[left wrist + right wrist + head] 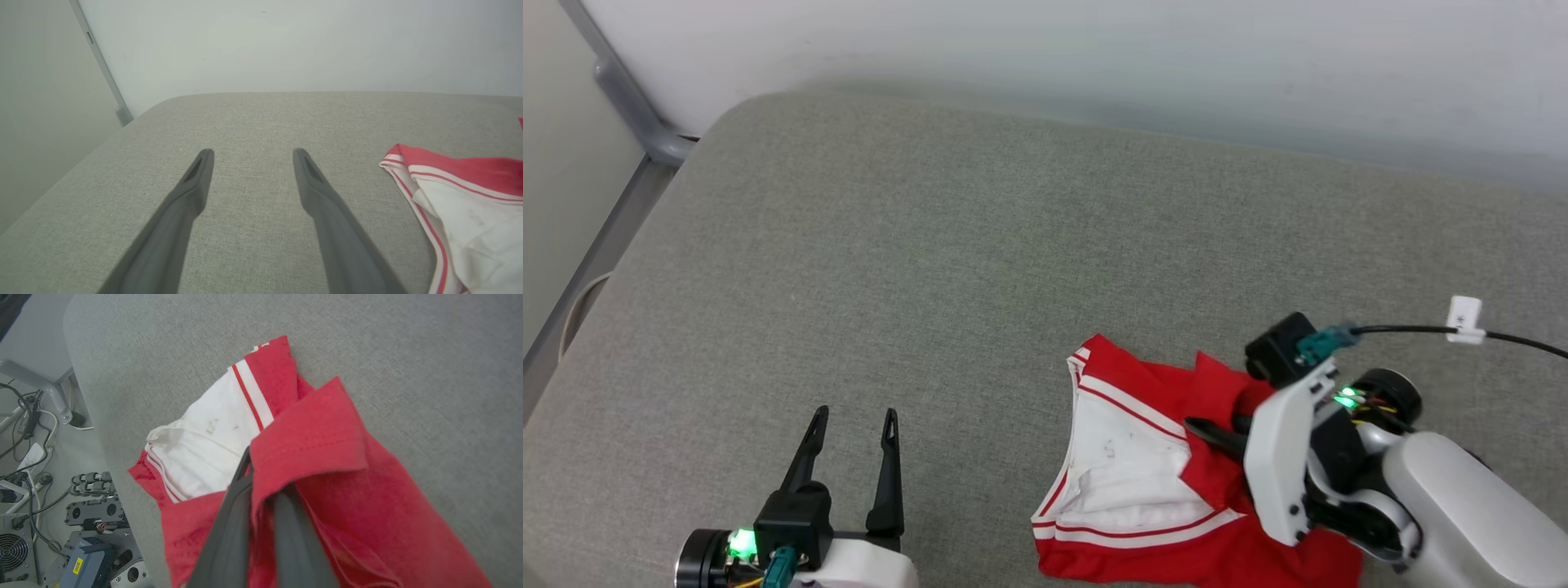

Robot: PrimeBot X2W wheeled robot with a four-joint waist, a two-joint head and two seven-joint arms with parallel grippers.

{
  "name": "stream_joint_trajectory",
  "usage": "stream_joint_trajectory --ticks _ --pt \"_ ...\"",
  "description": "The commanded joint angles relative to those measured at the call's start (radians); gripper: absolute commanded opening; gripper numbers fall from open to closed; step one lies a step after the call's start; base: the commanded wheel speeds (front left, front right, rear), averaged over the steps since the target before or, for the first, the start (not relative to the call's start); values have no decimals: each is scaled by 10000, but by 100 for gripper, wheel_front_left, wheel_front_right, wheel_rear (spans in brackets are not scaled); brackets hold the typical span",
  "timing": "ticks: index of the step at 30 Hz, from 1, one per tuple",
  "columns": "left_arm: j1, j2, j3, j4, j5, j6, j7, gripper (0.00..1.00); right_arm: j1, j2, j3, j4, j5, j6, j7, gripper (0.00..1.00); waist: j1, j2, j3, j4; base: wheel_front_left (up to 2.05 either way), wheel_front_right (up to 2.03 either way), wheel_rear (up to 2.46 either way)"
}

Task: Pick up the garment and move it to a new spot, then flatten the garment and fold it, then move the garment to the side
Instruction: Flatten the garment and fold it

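The right gripper (261, 490) is pinched tight on a red fold of the garment (1127, 457), white sleeve just beyond its tips. The left gripper (854, 420) gapes wide and empty, garment off to its right. A blue box (92, 559) has a yellow label (77, 565) reading 800.

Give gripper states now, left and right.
Left gripper: open, empty.
Right gripper: shut on the garment.

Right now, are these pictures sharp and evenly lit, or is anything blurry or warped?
Head view: soft even light, no hard shadows, far edge of the cushion hazy. Left wrist view: the left gripper looks soft near the lens. Right wrist view: the garment blurs close up, sharper farther off.
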Motion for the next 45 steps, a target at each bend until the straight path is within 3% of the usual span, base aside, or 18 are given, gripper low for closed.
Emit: stream_joint_trajectory --ticks 1,12,19,20,21,29,35,40,45 --pt "-203 -17 -6 11 30 19 -22 100 -378 275 241 281 -92 -7 -131 0 0 -1 118 85 0 0 0" --pt "-484 -96 -151 89 -44 58 -22 100 -1843 1711 1674 3071 -569 -8 -756 0 0 -1 513 277 0 0 0" --pt "-508 -117 -172 148 -63 94 -22 100 -2150 2072 2239 4387 -570 -8 -1602 0 0 -1 454 275 0 0 0" --pt "-453 -121 -153 151 -65 90 -22 100 -2231 2042 2256 4409 -569 -8 -1809 42 0 -1 399 243 0 0 0" --pt "-380 -122 -140 162 -58 97 -22 100 -2266 1999 2264 4392 -531 -8 -2013 100 0 -1 323 215 0 0 0" --pt "88 -61 74 61 76 88 -22 100 -1769 883 1866 3175 -755 -10 -3797 100 0 -1 -360 -290 0 0 0" --pt "342 32 180 -18 87 14 -22 100 -927 170 -38 2474 -2121 -8 -5352 100 0 -1 -771 -737 0 0 0" --pt "500 95 270 35 102 8 -21 100 292 535 -2192 1948 -3629 -10 -6381 100 0 -1 -1037 -1059 0 0 0" --pt "609 96 294 82 107 -4 -22 100 1683 1461 -4380 1208 -5149 -10 -7271 100 0 -1 -1280 -1316 0 0 0"
